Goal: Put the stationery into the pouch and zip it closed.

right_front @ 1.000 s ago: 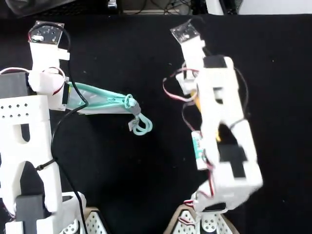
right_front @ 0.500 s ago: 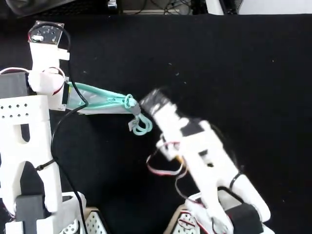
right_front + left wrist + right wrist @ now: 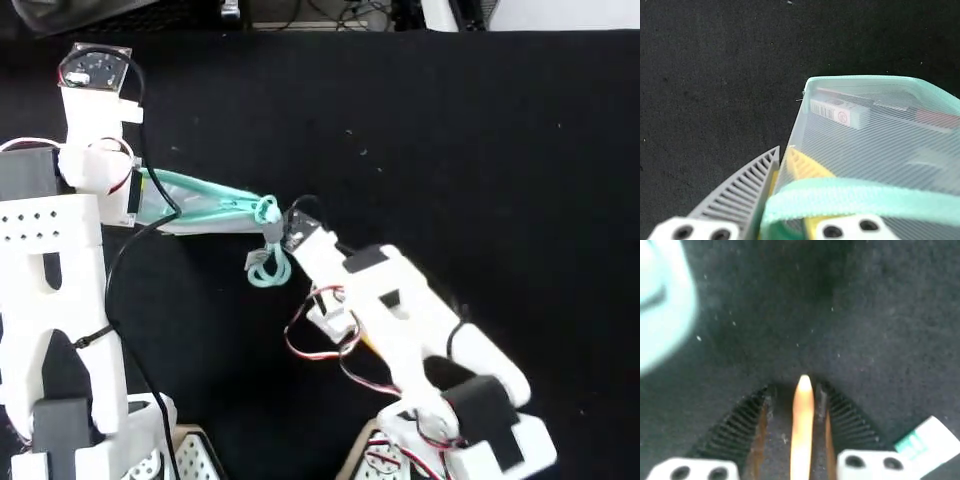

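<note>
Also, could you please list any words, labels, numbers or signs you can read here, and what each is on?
Nothing is legible enough to quote.
On the white item inside the pouch: barcode-like strip and small red round sign, print too small to read.
On the white and green piece near the right gripper: green marks, too blurred.
On the orange stick in that gripper: no print shows.

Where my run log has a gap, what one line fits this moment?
left gripper: grips pouch | right gripper: grips orange pen, beside pouch end
</note>
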